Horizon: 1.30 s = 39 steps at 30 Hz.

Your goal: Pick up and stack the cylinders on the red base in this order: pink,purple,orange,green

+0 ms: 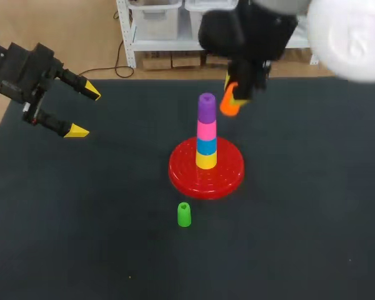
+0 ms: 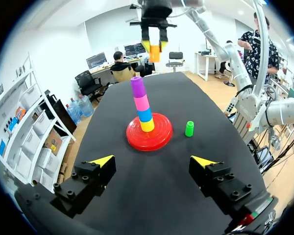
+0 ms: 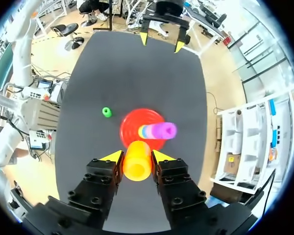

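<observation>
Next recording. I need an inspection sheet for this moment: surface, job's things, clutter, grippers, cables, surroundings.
Surface: black table, bare apart from the job's things.
Job's things: red base carries a stack, bottom to top yellow cylinder, blue cylinder, pink cylinder, purple cylinder; orange cylinder held in the air near the stack's top; green cylinder upright on the table, apart from the base.
Clutter: nothing seen.
Grippers: right gripper shut on the orange cylinder; left gripper open, empty, well away from the stack.
Cables: nothing seen on the table.
Surroundings: nothing seen reaching over the table.
</observation>
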{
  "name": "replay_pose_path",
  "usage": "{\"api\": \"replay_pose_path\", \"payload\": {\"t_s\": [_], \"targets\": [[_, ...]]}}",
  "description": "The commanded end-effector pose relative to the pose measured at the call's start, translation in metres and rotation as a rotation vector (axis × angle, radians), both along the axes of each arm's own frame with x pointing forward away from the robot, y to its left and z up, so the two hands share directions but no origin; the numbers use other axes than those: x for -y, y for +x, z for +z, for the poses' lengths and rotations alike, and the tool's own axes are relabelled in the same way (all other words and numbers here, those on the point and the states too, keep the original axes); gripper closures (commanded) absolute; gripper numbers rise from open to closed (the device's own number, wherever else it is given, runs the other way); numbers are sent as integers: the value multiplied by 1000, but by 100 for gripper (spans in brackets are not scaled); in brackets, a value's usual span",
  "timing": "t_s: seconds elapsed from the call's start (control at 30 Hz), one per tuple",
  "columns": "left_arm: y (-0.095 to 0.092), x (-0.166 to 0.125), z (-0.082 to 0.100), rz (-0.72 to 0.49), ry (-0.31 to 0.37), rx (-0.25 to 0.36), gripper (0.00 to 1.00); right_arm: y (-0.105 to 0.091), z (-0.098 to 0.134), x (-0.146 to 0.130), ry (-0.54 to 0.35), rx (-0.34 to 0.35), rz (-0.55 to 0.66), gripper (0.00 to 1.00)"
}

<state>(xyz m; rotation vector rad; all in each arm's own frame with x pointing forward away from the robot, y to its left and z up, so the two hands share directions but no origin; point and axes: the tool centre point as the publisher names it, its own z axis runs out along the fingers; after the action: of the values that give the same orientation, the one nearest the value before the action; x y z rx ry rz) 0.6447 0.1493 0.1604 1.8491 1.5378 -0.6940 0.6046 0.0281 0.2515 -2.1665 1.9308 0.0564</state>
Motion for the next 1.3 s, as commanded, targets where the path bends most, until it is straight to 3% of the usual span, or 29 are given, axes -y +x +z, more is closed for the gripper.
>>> {"api": "replay_pose_path", "payload": {"t_s": [0.03, 0.2, 0.6, 1.3], "targets": [[0, 0, -1, 1, 0, 2, 0, 15, 6, -6, -8, -10, 0, 100], [0, 0, -1, 1, 0, 2, 0, 33, 2, -14, -17, -1, 8, 100], [0, 0, -1, 1, 0, 2, 0, 51, -13, -33, -70, -1, 55, 100], [0, 0, -1, 1, 0, 2, 0, 64, -29, -44, -97, -42, 63, 100]]}}
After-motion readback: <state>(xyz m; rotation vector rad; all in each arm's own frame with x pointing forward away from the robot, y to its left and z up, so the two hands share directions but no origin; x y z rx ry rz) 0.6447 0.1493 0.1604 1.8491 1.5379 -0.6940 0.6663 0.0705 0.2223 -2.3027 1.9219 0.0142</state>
